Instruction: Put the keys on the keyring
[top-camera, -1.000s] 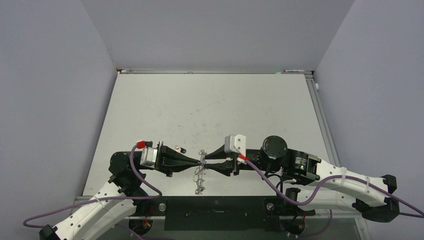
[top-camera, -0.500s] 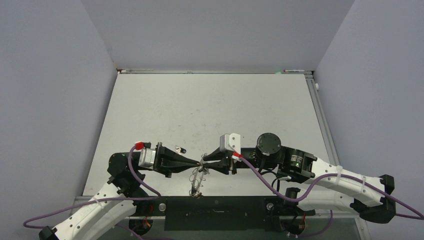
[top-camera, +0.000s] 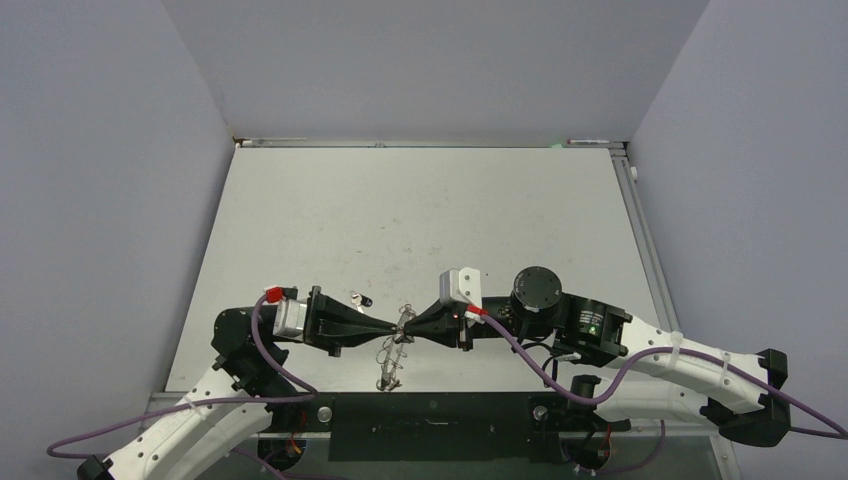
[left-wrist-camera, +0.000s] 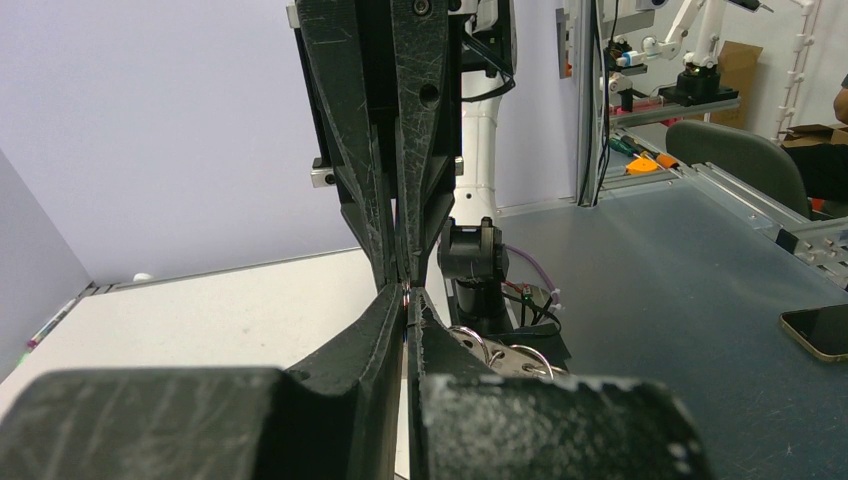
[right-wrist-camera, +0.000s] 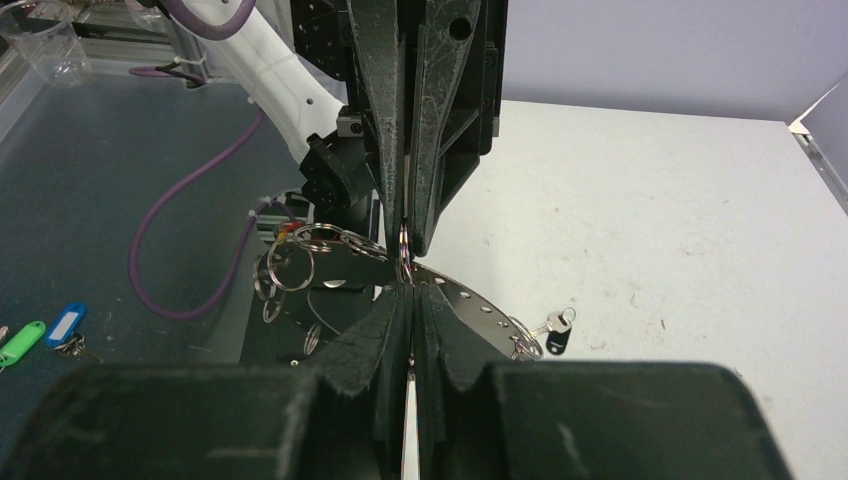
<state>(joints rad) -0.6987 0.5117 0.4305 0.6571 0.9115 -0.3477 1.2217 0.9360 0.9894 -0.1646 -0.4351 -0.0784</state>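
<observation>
1 high camera looks down over the whole table (top-camera: 420, 220). 2 wrist cameras face each other closely, sharing the keyring (right-wrist-camera: 470, 300).

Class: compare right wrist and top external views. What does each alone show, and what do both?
Only right wrist: a blue plastic tag and a green plastic tag off the table. Only top external: the right arm's white body. Both: left pincer and right pincer shut tip to tip at the wide flat silver metal keyring; small black-headed silver key nearby.
</observation>
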